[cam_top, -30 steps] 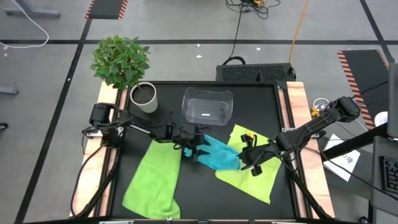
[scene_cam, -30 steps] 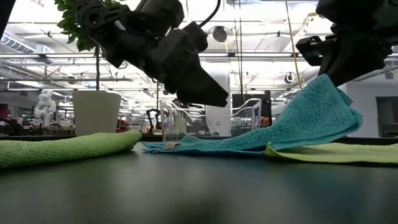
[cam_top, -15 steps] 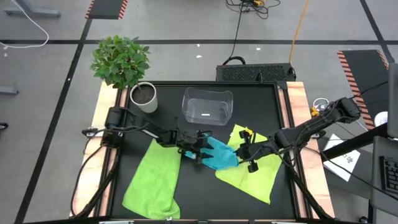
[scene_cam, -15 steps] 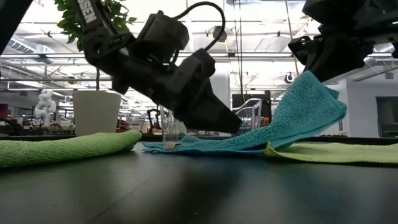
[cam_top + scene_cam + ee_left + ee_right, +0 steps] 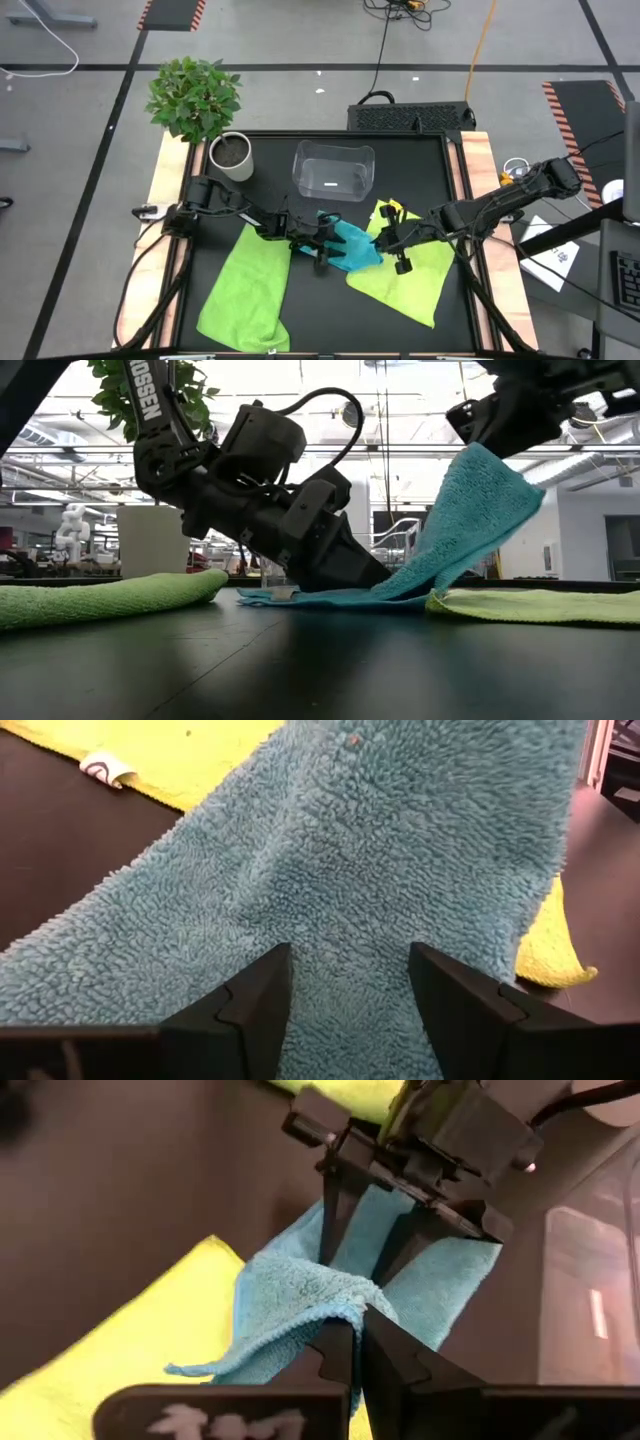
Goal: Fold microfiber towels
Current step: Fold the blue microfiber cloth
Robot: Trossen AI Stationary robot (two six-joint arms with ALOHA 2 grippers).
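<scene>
Right tool [image 5: 480,435] lifts turquoise towel [image 5: 450,530] — pinched.

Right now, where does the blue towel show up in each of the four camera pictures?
High view: the blue towel lies mid-table between the two arms.
Low view: it rises from the tabletop toward the upper right.
Left wrist view: it fills most of the picture.
Right wrist view: it sits centre, pinched.
Shared landmark: the yellow towel under it.
</scene>
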